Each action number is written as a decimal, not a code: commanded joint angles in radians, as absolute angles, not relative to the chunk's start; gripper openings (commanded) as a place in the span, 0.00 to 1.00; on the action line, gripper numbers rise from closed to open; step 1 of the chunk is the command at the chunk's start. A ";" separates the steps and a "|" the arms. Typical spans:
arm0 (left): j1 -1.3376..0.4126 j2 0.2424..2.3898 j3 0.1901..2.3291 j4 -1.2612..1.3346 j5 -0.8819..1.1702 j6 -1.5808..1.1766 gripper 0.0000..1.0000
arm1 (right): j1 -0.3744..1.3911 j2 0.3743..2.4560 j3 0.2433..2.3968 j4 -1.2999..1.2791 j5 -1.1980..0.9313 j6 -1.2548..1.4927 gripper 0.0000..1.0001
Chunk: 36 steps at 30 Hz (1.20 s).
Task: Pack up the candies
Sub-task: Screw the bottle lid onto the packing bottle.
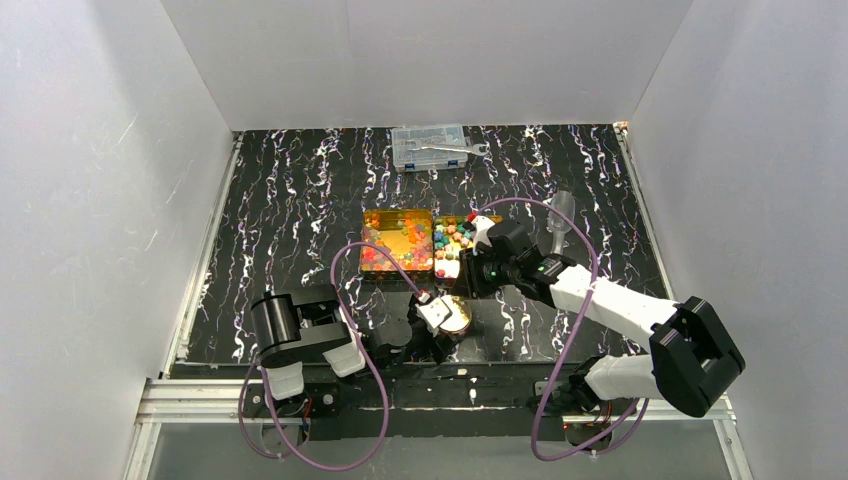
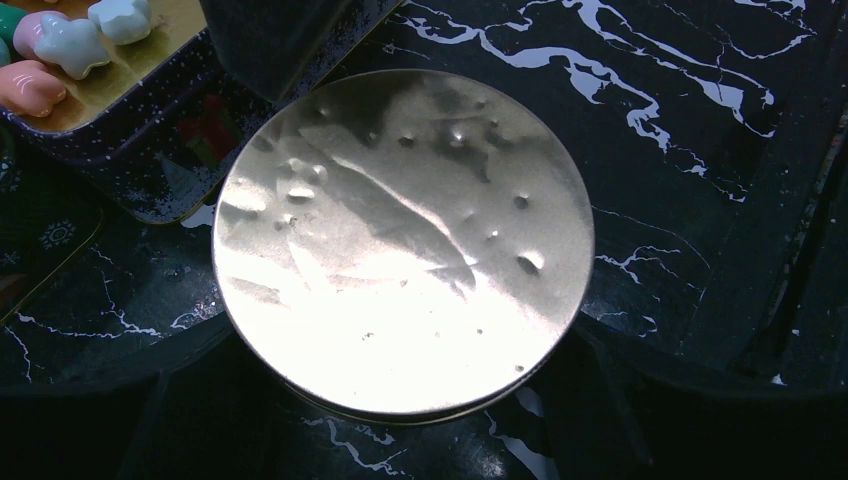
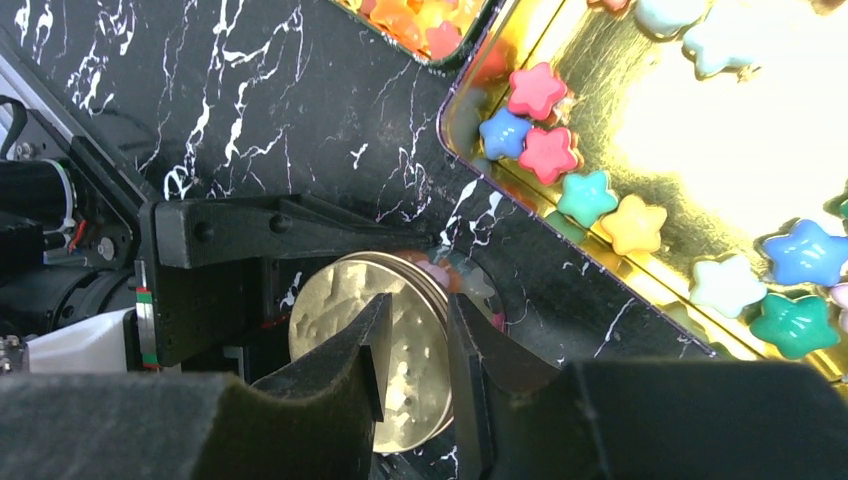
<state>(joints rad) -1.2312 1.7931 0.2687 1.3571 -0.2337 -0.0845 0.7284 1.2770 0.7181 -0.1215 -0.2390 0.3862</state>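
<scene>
Glossy red, orange and yellow candies fill a rectangular gold tin, and pastel star candies lie in a second tin beside it. In front of these stands a clear jar of candies, its dented gold lid on. My left gripper is shut on that jar, one finger on each side. My right gripper hovers over the jar, open by a narrow gap with nothing between its fingers.
A clear compartment box with a wrench sits at the back of the black marbled table. A clear plastic piece lies right of the pastel tin. White walls close in three sides. Purple cables loop from both arms.
</scene>
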 commanded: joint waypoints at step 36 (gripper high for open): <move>-1.224 1.769 0.357 0.952 -0.430 -0.179 0.15 | 0.824 0.941 0.341 -0.103 -0.304 0.578 0.20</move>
